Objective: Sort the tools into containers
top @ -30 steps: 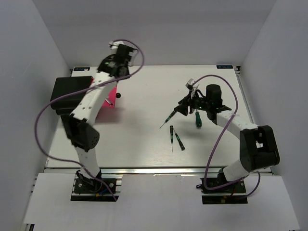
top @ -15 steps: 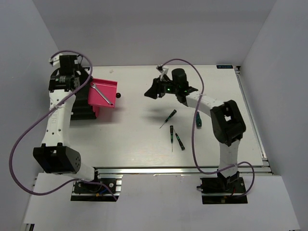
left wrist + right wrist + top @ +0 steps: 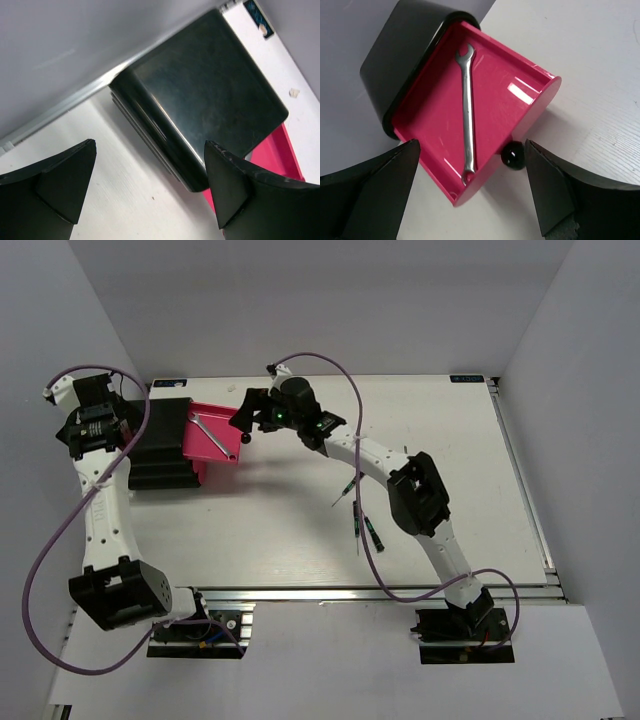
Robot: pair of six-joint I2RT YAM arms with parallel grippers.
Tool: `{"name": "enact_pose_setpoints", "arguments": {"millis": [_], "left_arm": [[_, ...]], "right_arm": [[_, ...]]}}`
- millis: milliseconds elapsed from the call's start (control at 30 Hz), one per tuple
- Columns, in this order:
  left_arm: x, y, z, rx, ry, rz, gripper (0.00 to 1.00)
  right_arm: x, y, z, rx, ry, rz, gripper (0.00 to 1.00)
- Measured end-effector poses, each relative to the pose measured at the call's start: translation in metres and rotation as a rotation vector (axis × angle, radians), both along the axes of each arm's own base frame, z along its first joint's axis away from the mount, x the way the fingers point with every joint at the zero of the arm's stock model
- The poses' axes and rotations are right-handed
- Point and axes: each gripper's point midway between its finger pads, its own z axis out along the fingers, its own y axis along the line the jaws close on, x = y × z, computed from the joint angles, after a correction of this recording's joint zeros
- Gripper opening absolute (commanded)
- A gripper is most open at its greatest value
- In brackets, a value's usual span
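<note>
Two empty, spread tools: left tool (image 3: 150, 150) is hovering near drawer (image 3: 522, 112), right tool (image 3: 471, 145) above its knob (image 3: 512, 156); skewed push risking wrench (image 3: 467, 110) jamming.

1. Peering down past the right gripper (image 3: 471, 146), jaws gaping wide and gripping nothing.
2. Sticking out of the black cabinet (image 3: 405, 50): a pink drawer (image 3: 520, 95), sitting open over the white table (image 3: 590, 75).
3. Lying diagonally on the drawer floor: a silver wrench (image 3: 467, 115), open end pointing toward the cabinet.
4. Poking out from the drawer front: a round black knob (image 3: 512, 156), sitting between the two fingertips.
</note>
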Motion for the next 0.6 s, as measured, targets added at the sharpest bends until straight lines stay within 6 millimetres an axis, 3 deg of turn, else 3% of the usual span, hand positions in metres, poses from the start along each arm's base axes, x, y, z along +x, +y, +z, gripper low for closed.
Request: {"name": "enact_pose_setpoints", "arguments": {"millis": [100, 267, 467, 600], "left_arm": [[-0.006, 0.008, 0.012, 0.038, -0.03, 0.021, 0.98], [-0.011, 0.014, 0.022, 0.08, -0.048, 0.038, 0.98], [-0.011, 0.017, 0.016, 0.093, -0.037, 0.049, 0.98], [-0.012, 0.018, 0.01, 0.096, -0.02, 0.054, 0.98]], "right_arm": [[0.007, 0.008, -0.002, -0.001, 0.015, -0.063, 0.89], [0.023, 0.008, -0.026, -0.056, 0.032, -0.173, 0.89], [0.032, 0.01, -0.059, -0.115, 0.043, -0.231, 0.89], [0.03, 0.017, -0.071, -0.137, 0.03, -0.24, 0.89]]}}
